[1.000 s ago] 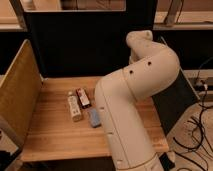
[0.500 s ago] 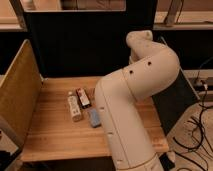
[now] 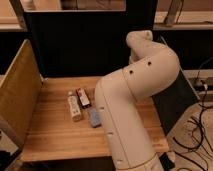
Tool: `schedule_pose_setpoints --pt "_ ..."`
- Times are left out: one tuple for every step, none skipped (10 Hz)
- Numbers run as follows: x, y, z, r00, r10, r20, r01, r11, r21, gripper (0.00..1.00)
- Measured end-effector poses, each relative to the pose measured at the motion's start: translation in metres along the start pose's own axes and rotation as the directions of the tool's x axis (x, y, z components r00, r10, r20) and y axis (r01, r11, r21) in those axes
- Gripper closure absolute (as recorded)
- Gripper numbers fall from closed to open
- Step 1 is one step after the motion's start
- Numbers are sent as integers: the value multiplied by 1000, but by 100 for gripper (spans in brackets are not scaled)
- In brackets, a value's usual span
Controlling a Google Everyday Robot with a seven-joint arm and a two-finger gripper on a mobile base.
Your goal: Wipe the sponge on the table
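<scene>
Nothing has moved in the last second; sponge and arm sit as they did.
The sponge (image 3: 94, 117) lies flat on the surface (image 3: 55, 135), just beside the cream packet (image 3: 74, 108), so no wiping stroke is under way. My arm (image 3: 135, 100) stands folded over the right side, my hand out of sight, perhaps behind it, its grip untellable.

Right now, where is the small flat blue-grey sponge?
Camera view: sponge on the wooden table, between the cream-white packet and white robot arm. Gripper not in view.
</scene>
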Motion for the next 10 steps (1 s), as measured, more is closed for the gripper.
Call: schedule_pose_setpoints --pt "0 0 0 1000 0 0 0 1000 0 20" --pt "0 0 0 1000 0 0 0 1000 0 20" --pt "0 0 0 1000 0 0 0 1000 0 20" --pt "0 0 0 1000 0 0 0 1000 0 20" --pt "0 0 0 1000 0 0 0 1000 0 20" --pt "0 0 0 1000 0 0 0 1000 0 20" --pt "0 0 0 1000 1 1 -1 1000 0 20" --pt "-1 -2 -2 1000 10 10 -10 1000 3 20" --pt "-2 -6 -8 999 24 29 -24 1000 2 20" --pt "-1 -9 -16 998 41 50 -41 999 -4 20"
